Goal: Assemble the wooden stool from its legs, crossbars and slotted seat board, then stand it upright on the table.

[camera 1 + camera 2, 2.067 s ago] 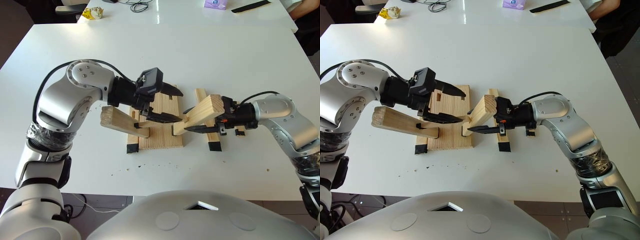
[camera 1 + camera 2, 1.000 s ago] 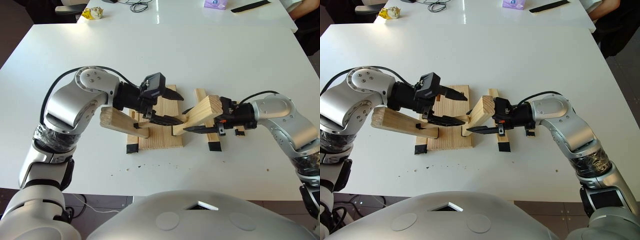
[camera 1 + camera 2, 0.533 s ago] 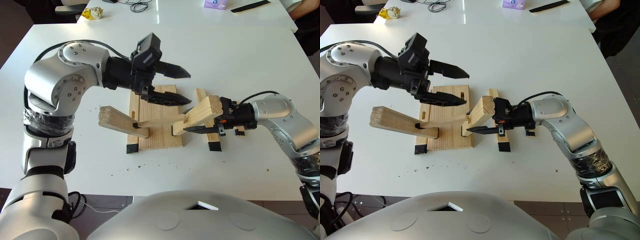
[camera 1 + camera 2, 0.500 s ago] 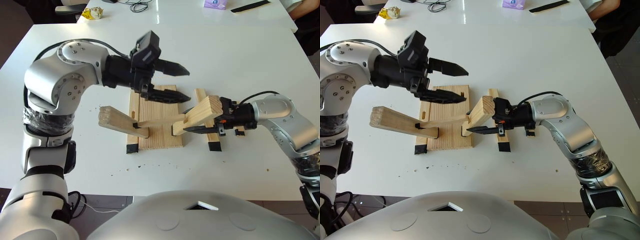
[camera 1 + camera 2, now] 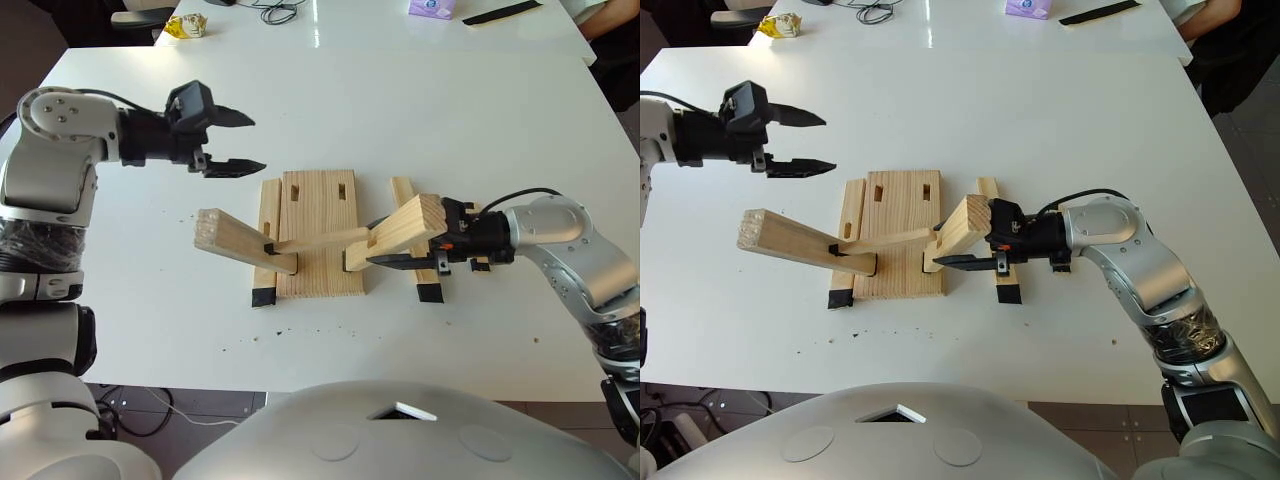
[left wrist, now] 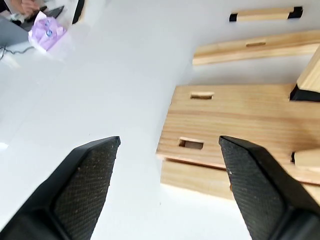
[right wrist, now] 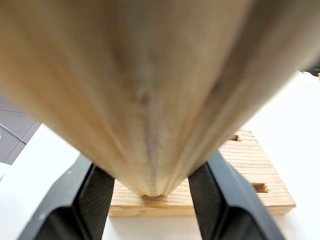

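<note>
– Right, head camera first: what have you got?
– My left end effector (image 5: 255, 143) hovers wide open and holds nothing. It is above the tabletop (image 5: 450, 110), off to the left of the seat board (image 5: 320, 200). My right end effector (image 5: 385, 245) is clamped on a tilted leg (image 5: 405, 225). A crossbar (image 5: 315, 241) runs from it across the seat board to a second leg (image 5: 232, 238).
– Left wrist?
– Both fingers (image 6: 87, 185) are spread far apart, with the seat board (image 6: 240, 120) lying flat beyond them.
– Right wrist?
– The leg (image 7: 150, 85) is close up between my fingers (image 7: 95, 200), and the seat board (image 7: 245, 195) is underneath.
</note>
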Robot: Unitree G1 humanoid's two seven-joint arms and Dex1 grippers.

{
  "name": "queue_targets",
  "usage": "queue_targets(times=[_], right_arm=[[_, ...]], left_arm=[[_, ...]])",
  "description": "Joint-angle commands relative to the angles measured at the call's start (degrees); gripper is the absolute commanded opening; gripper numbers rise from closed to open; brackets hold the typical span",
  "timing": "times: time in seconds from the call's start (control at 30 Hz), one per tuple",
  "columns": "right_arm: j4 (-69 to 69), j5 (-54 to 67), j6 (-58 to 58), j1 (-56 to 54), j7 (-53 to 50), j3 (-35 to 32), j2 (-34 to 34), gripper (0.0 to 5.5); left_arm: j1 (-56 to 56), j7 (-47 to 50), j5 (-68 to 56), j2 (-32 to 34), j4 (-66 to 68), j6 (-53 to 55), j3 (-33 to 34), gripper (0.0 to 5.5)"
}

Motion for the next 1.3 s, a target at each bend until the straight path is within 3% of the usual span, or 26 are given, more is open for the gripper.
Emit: queue_targets(times=[0.03,0.17,0.47,0.67,1.3], right_arm=[[0.5,-3.0,2.4,2.9,0.4,1.0,-2.4,2.04],[0.1,-3.0,2.5,3.8,0.2,0.4,-2.7,2.04],[-0.4,-2.9,2.5,5.0,-0.2,-0.1,-3.1,2.04],[0.4,-3.0,2.3,3.7,0.6,0.1,-3.3,2.04],[1.8,-2.8,2.2,1.7,2.2,1.0,-2.9,2.04]], left_arm=[[8.7,-6.1,1.0,5.1,-0.2,-6.1,1.3,3.68],[15.4,-10.0,-0.1,7.1,-3.8,-8.6,2.2,3.68],[23.1,-7.0,-9.6,3.0,-14.7,-2.0,7.6,3.68],[29.6,-5.5,-10.3,2.7,-19.9,0.7,7.9,2.87],[29.0,2.6,-7.7,-3.8,-26.8,3.0,2.3,2.75]])
